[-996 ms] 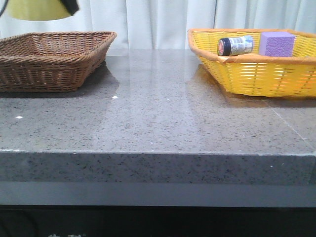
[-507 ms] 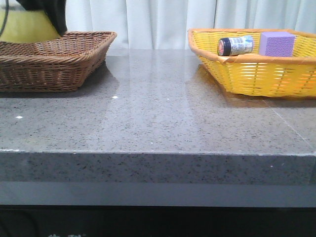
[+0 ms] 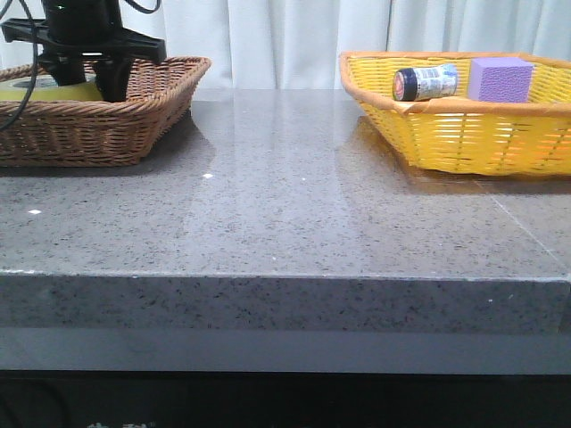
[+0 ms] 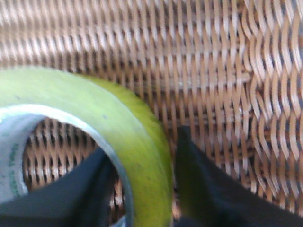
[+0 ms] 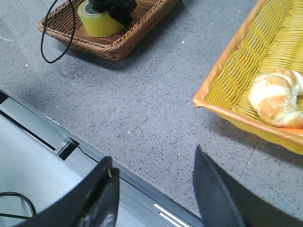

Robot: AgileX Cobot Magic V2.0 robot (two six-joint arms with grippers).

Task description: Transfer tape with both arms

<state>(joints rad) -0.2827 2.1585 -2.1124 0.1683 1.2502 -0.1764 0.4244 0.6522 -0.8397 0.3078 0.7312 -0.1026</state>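
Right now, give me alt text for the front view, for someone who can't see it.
The left arm's gripper reaches down into a brown wicker basket at the table's far left, on the yellow tape inside. Far right, a yellow basket holds a small dark-capped bottle and a purple block; grey stone tabletop lies between.

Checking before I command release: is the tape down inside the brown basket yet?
Yes, the right wrist view shows the tape sitting inside the brown wicker basket, with the left gripper on it.
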